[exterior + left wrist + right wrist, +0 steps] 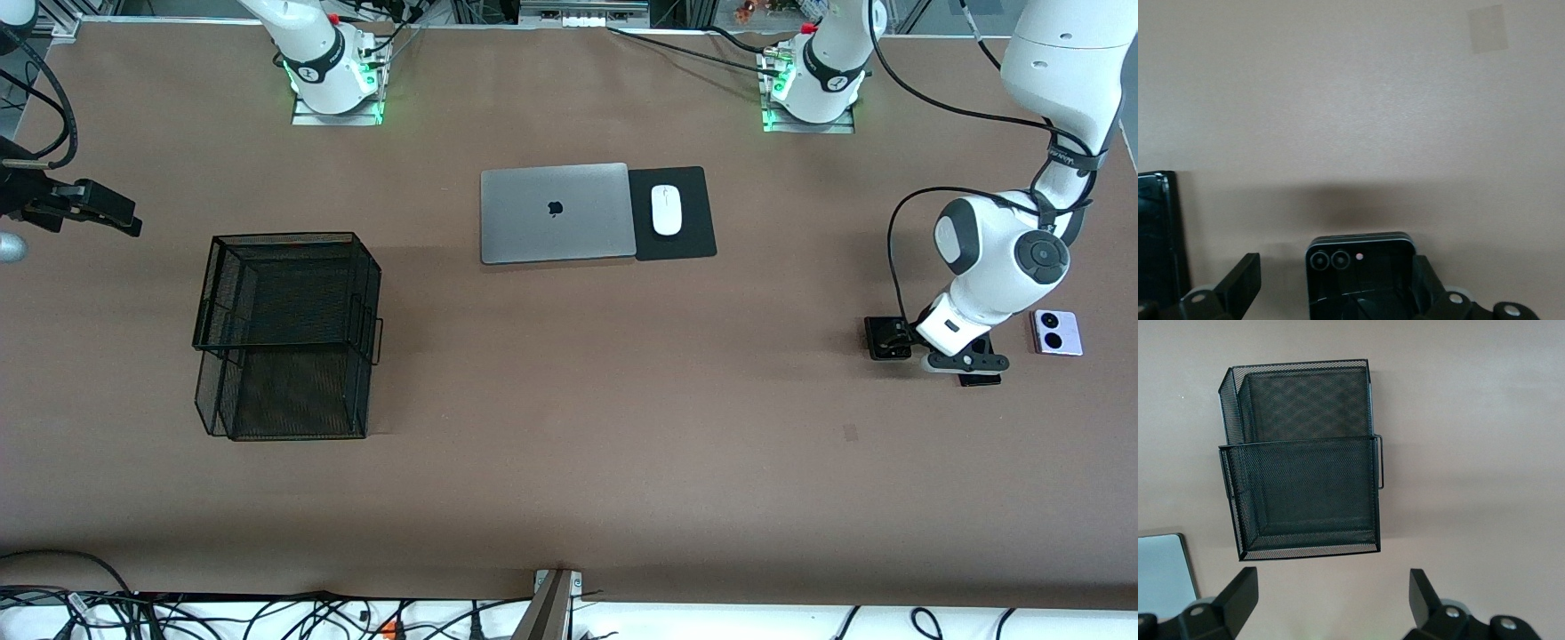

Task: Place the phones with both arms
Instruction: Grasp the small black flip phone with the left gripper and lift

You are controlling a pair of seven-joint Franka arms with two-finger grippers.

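Observation:
The small squarish black phone (887, 338) lies flat near the left arm's end of the table. The long slim black slab (980, 377) lies beside it, mostly hidden under the arm. The lavender-white phone (1056, 332) with two black lenses lies beside that. My left gripper (965, 360) is low over the black phones and open. In the left wrist view the squarish black phone (1361, 270) lies between the left gripper's (1335, 283) fingers, close to one finger (1426, 280); the slab (1155, 233) shows at the edge. My right gripper (111, 216) (1331, 600) is open, empty, and waits high.
A black two-tier mesh basket (284, 338) (1305, 460) stands toward the right arm's end. A closed grey laptop (556, 213) (1161, 573) and a white mouse (666, 210) on a black pad (693, 240) lie mid-table. A tape patch (851, 433) (1488, 29) marks the tabletop.

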